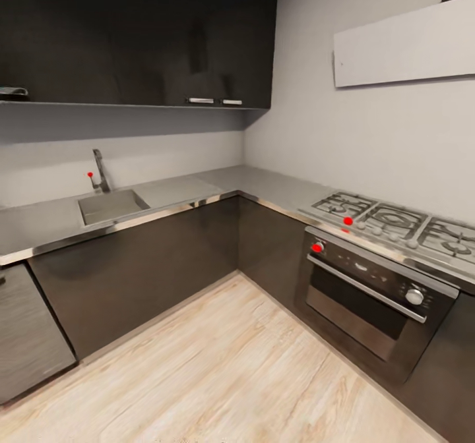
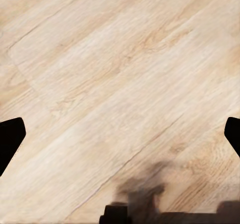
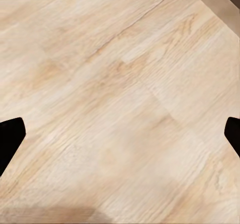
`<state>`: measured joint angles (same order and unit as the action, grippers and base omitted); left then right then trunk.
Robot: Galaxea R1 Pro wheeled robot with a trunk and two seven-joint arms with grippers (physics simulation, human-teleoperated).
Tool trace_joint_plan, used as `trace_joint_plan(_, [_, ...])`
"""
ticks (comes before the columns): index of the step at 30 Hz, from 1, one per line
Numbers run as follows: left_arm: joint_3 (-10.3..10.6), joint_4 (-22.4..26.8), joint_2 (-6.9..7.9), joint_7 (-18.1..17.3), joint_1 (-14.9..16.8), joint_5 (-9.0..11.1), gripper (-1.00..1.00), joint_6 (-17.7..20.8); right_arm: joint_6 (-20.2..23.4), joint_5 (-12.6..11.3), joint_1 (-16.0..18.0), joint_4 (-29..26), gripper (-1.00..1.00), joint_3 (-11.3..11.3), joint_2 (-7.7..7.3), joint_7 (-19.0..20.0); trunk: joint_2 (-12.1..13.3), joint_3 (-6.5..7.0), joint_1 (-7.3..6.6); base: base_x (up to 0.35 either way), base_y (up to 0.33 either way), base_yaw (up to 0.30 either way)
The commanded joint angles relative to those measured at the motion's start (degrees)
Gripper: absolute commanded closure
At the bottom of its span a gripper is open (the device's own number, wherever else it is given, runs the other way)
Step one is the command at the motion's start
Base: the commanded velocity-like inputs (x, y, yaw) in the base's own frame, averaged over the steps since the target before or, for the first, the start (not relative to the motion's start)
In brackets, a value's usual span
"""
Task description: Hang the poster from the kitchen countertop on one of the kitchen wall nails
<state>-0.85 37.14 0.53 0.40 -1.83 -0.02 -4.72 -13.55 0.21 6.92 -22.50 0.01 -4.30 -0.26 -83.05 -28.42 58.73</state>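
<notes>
While my head looks into the kitchen corner, the kitchen countertop (image 1: 277,189) runs grey and L-shaped over dark cabinet fronts (image 1: 138,271). An inset sink (image 1: 111,206) sits in its left stretch with a chrome tap (image 1: 100,171) behind it, and a gas hob (image 1: 396,222) lies on its right stretch above an oven (image 1: 373,295). Dark wall cabinets (image 1: 138,34) hang over the sink side, and a pale flat panel (image 1: 402,44) is fixed high on the right wall. I cannot make out the poster anywhere on the worktop from here.

Both my wrists look down on the light wood floor (image 2: 115,79). My left gripper (image 2: 120,139) has its dark fingertips (image 2: 10,136) at opposite edges of the wrist view, spread wide with nothing between them. My right gripper (image 3: 120,136) is spread the same way, fingertips (image 3: 10,136) far apart over bare boards, with a strip of skirting (image 3: 215,1) at one corner.
</notes>
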Motion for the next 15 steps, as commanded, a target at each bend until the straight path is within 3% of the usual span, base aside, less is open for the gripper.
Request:
trace_joint_plan(1, [0.0,0.0,0.0,0.0,0.0,0.0,-1.0,-0.1,-0.2,0.0,0.0,0.0,-1.0,0.0,-0.01,0.0,0.0,-0.08,0.0,-0.001,0.224,0.154])
trace_joint_plan(6, [-0.2,0.0,0.0,0.0,0.0,0.0,-1.0,-0.1,-0.2,0.1,0.0,0.1,-1.0,0.1,-0.01,0.0,0.0,-0.15,0.0,-0.001,0.266,0.136])
trace_joint_plan(15, [-0.9,0.0,0.0,0.0,0.0,0.0,-1.0,-0.1,-0.2,0.1,0.0,0.1,-1.0,0.1,-0.01,-0.2,0.0,-0.3,0.0,0.0,0.292,0.259])
